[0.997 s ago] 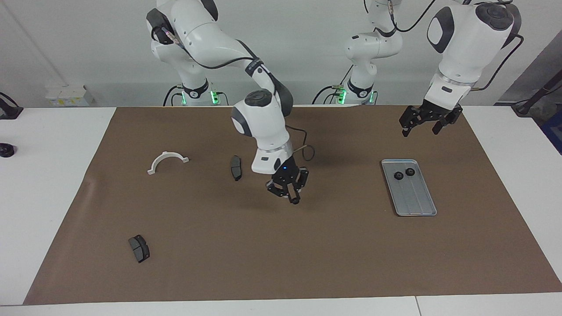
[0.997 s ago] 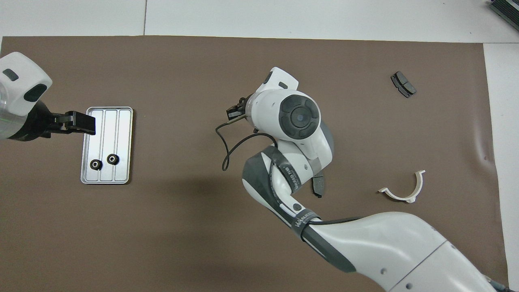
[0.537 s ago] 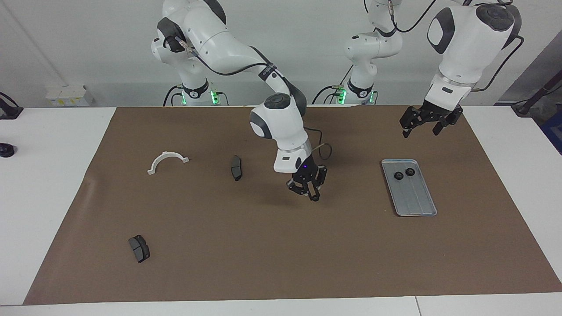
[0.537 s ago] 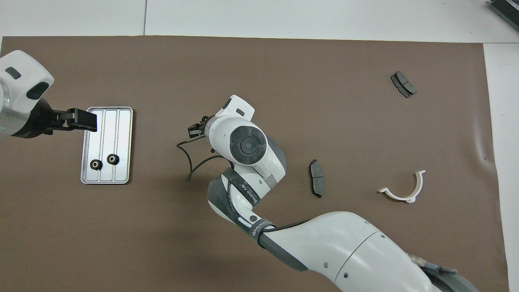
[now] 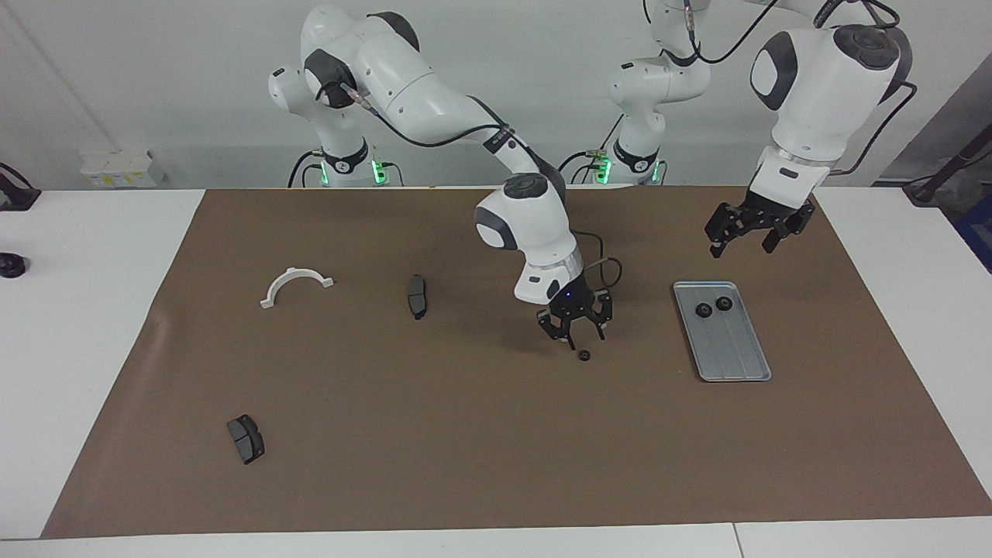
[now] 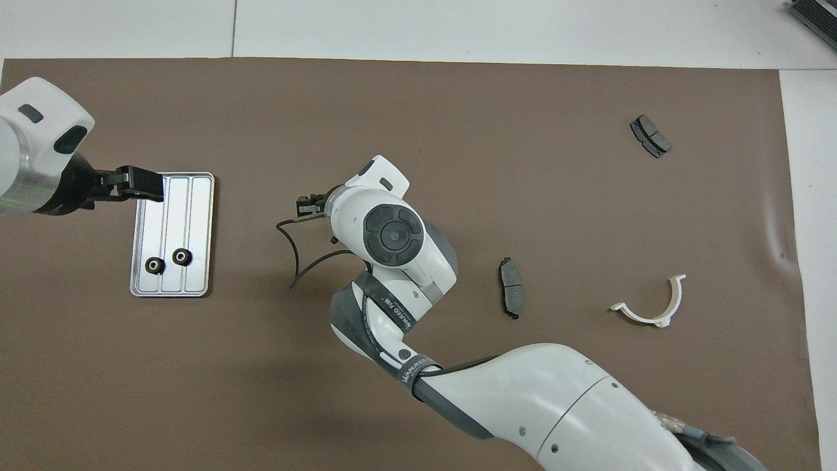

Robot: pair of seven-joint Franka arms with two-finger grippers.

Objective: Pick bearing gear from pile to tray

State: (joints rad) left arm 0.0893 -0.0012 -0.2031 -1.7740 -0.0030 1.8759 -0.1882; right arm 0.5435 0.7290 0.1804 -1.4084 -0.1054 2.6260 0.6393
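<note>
A small black bearing gear (image 5: 583, 356) lies on the brown mat (image 5: 434, 434), midway between the pile's parts and the tray (image 5: 736, 356). My right gripper (image 5: 577, 332) hangs just above that gear, fingers apart and nothing between them. In the overhead view the right arm's wrist hides this gear, and only the edge of the right gripper (image 6: 306, 206) shows. Two more gears (image 5: 704, 311) (image 5: 724, 303) sit in the silver tray (image 6: 196, 216) at its end nearer the robots. My left gripper (image 5: 748, 235) waits open in the air over the tray's other end.
What is left of the pile lies scattered toward the right arm's end: a dark brake pad (image 5: 417, 296), a second brake pad (image 5: 246, 439) farther from the robots, and a white half-ring bracket (image 5: 295, 284). A black cable (image 6: 294, 255) loops off the right wrist.
My right arm has swung toward the tray's end of the mat. Its gripper was shut and has opened, and a gear now lies on the mat beneath it. The left gripper barely moved.
</note>
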